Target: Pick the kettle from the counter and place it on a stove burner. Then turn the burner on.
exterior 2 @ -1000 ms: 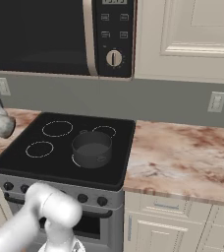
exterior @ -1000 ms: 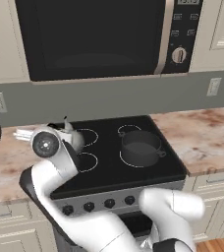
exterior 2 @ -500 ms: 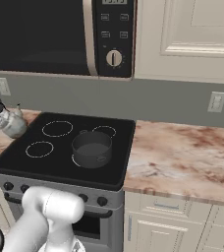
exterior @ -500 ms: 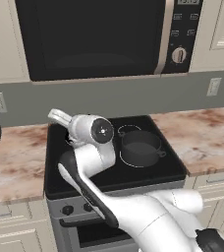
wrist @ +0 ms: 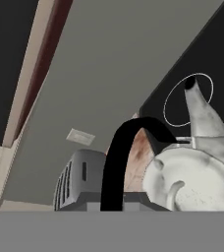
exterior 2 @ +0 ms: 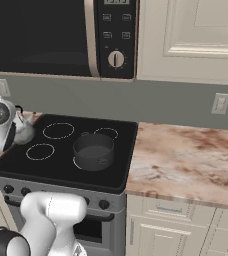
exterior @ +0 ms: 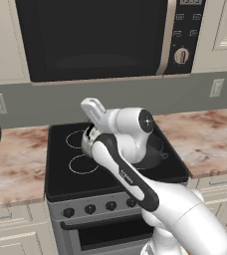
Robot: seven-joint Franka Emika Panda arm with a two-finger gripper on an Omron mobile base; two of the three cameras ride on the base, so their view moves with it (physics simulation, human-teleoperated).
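Observation:
The silver kettle (exterior 2: 24,132) hangs in the air at the left edge of the black cooktop (exterior 2: 121,165), spout toward the back wall. My gripper (exterior 2: 15,118) is shut on its thin black arched handle (wrist: 127,152). In the hand view the kettle (wrist: 197,182) is very close, and its spout tip lies in front of a thin white burner ring (wrist: 187,100). Two small stove burner rings (exterior 2: 40,151) (exterior 2: 58,131) lie right of the kettle. The pinkish counter (exterior: 16,162) extends left of the stove. In the left base view my arm hides part of the kettle.
A dark grey two-handled pot (exterior 2: 92,150) sits on the front right burner. Stove knobs (exterior: 89,209) line the front panel. A microwave (exterior: 100,37) hangs above. A grey toaster-like appliance (wrist: 79,183) stands on the left counter. More counter (exterior 2: 186,155) lies to the right.
The arm has swung to the right, carrying the kettle from over the left counter to the left edge of the cooktop. The pot has stayed put.

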